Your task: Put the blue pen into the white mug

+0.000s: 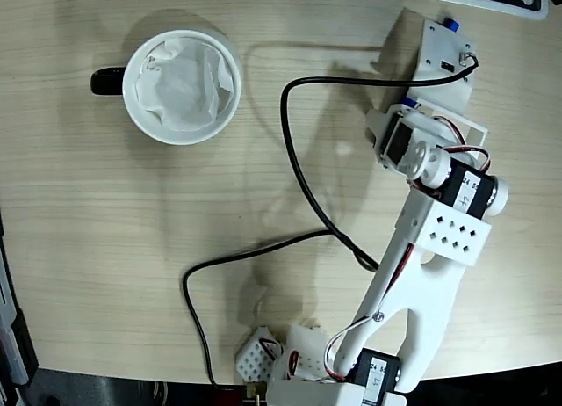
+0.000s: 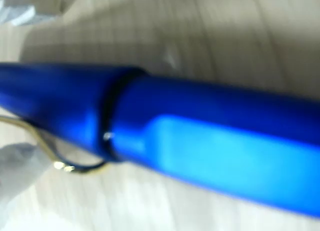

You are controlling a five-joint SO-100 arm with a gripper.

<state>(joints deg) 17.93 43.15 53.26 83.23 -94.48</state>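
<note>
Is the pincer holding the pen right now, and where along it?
No. The blue pen fills the wrist view, blurred and very close, with the pincer fingers apart on either side of it at the left edge, and the fixed view hides the pincer.

In the fixed view, the white mug stands at the upper left, its mouth open upward and lined with crumpled paper. Bare worktop lies below and left of it. A black cable loops across the middle, between the mug and the white arm at right.
</note>
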